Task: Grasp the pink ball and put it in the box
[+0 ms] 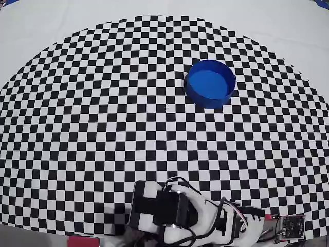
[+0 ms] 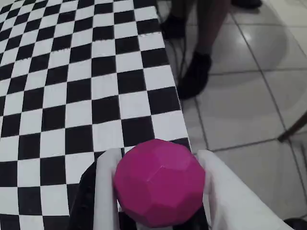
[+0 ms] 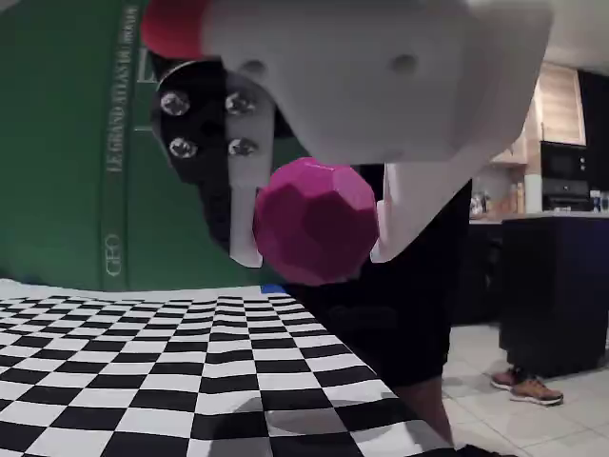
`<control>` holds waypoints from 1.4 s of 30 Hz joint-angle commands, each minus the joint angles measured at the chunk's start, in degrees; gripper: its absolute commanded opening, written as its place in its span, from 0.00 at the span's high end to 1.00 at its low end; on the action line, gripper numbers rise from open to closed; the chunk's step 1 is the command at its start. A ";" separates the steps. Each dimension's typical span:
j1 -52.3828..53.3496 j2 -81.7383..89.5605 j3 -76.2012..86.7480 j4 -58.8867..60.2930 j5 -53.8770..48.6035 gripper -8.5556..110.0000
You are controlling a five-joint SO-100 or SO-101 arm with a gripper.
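The pink ball is a faceted magenta sphere clamped between the two white fingers of my gripper, which is shut on it. In the wrist view it hangs over the checkered cloth, close to the table's right edge. The fixed view shows the ball held well above the table in the gripper. In the overhead view the box, a round shallow blue container with nothing in it, stands on the cloth right of centre. The folded white arm sits at the bottom edge there, far from the box, and the ball is hidden.
The table's edge runs down the wrist view, with tiled floor and a person's dark shoes beyond it. A person in dark clothes stands behind the gripper in the fixed view. A small circuit board is mounted at the arm's gripper end.
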State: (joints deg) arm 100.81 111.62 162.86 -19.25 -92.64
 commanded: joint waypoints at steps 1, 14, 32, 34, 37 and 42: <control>0.09 3.60 0.18 -0.97 -0.35 0.93; 0.26 10.46 2.72 -0.97 -0.35 0.93; 1.14 13.10 -0.44 -3.87 -0.35 0.93; 1.14 13.10 -0.97 -3.78 -0.35 0.93; 1.23 13.01 -2.11 -3.69 -0.35 0.93; 1.23 12.48 -4.31 -2.11 0.00 0.93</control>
State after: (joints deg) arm 101.43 122.61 162.16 -22.06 -92.64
